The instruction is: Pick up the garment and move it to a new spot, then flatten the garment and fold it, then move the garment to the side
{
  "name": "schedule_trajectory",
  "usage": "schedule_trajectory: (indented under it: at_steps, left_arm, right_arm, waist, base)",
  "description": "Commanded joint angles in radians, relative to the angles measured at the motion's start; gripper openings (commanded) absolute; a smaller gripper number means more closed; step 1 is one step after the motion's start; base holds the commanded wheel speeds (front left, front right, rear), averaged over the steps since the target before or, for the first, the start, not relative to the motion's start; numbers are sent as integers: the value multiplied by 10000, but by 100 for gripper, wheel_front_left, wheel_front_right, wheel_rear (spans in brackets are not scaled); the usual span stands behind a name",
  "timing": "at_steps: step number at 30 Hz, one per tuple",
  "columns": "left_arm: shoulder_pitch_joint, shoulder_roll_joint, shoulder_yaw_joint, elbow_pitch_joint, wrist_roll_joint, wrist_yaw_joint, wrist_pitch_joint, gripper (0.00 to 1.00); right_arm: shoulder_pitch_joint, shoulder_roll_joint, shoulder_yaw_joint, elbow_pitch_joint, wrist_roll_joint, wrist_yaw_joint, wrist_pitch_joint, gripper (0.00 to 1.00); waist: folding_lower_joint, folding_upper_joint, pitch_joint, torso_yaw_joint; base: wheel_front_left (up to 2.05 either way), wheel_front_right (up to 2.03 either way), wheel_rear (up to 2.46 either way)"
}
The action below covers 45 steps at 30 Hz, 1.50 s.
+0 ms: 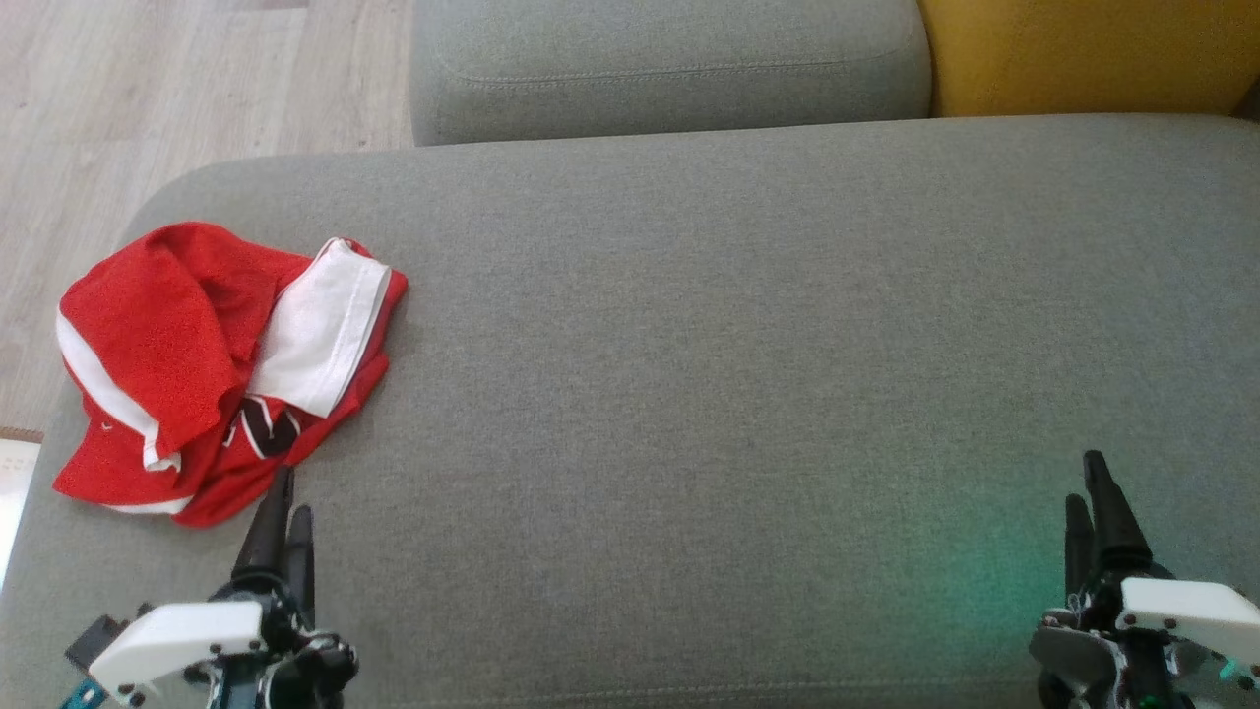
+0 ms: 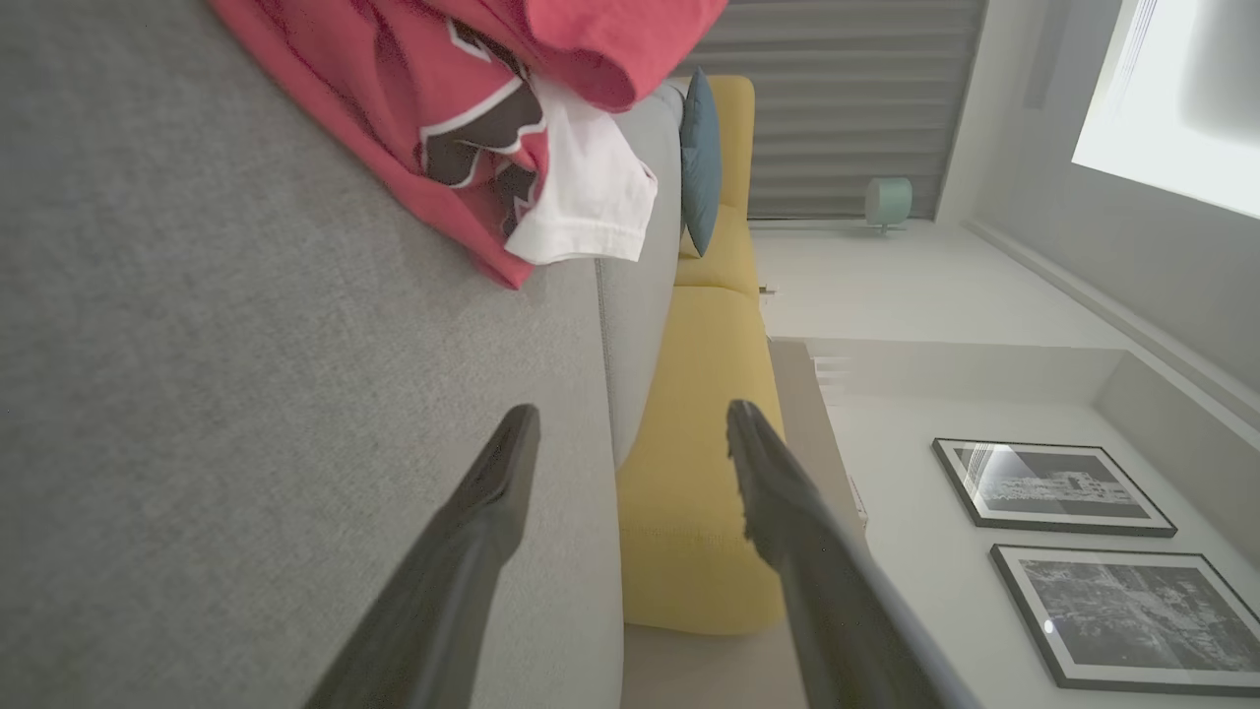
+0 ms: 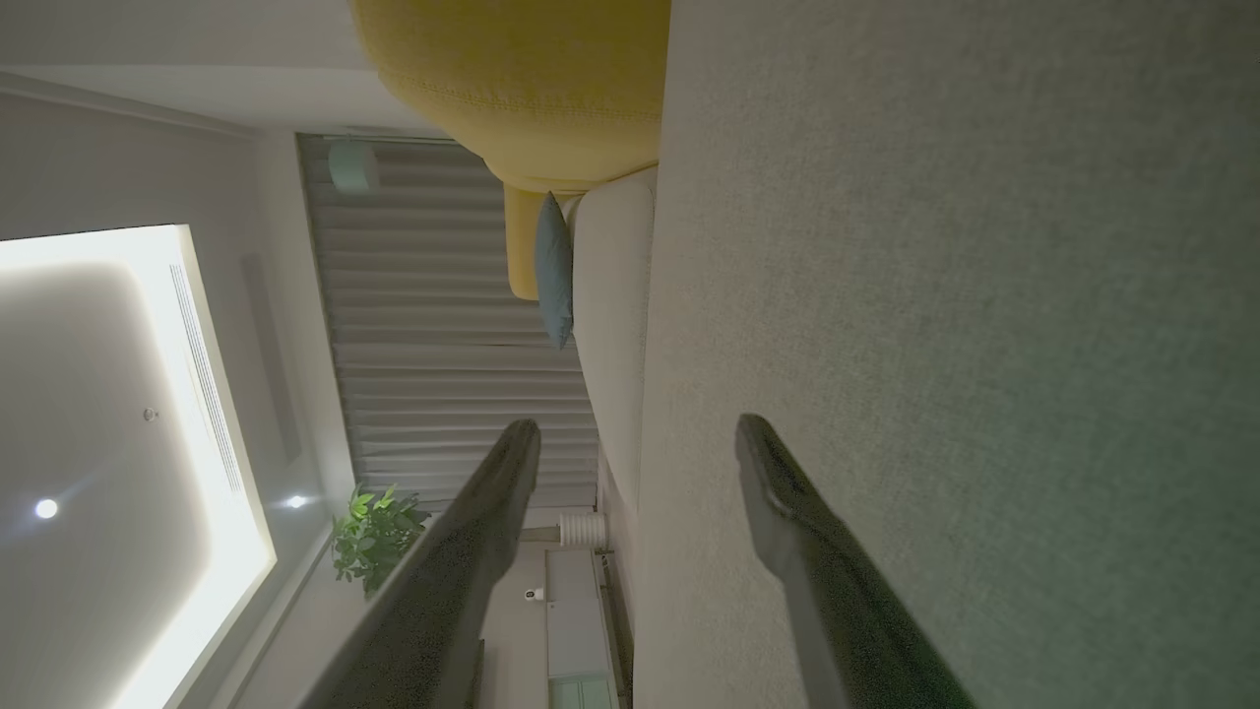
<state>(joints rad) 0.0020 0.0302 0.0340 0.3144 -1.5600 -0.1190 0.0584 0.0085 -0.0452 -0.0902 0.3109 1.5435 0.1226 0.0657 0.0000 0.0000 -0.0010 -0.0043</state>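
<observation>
Far left of the head frame: we are noting the garment (image 1: 221, 364), a red shirt with white trim and a dark print. It is lying crumpled in a heap near the left end of the grey sofa seat (image 1: 689, 345), with the wooden floor (image 1: 148, 89) showing beyond the seat's edge.

Lower left: the left end effector (image 1: 291, 492) is pointing at the heap's near hem. In the left wrist view its two fingers are standing wide apart with nothing between them. A strip of grey seat is showing between the tips and the cloth, so we are reading it as near, not touching.

Centre: we are seeing open grey fabric, which we are judging a likely new spot for the shirt.

Lower right: the right end effector (image 1: 1085, 481) is hovering well apart from the garment, fingers spread wide, gripping nothing.

Progress, as we are reading it: nothing is done yet. The pickup is only being lined up. Moving, flattening, folding and setting aside are all waiting.
</observation>
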Motion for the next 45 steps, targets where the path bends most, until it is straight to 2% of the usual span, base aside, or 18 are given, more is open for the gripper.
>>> schedule_trajectory:
  at_steps: [1, 15, 31, 45]
  left_arm:
    - [-613, 151, -18, -450, 294, -41, -119, 100]
    - [-934, 188, -283, -858, 1971, -50, -498, 100]
    - [-1135, 283, -689, -1567, 5064, -46, -996, 100]
    - [-1206, 454, -1027, -1709, 7324, 153, -1404, 100]
  right_arm:
    - [-532, -226, 129, -446, -233, 14, -127, 100]
    - [-664, -531, 410, -949, -2098, 22, -471, 100]
    - [-673, -889, 830, -1749, -4750, 33, -636, 100]
    - [-555, -993, 1193, -2195, -6660, 42, -666, 100]
  waist:
    - [0, 0, -4, -8]
    - [0, 0, -27, -32]
    - [0, 0, -68, -120]
    - [0, 0, -163, -167]
  base:
    - [0, 0, 0]
    - [0, 0, 0]
    - [0, 0, 0]
    - [0, 0, 0]
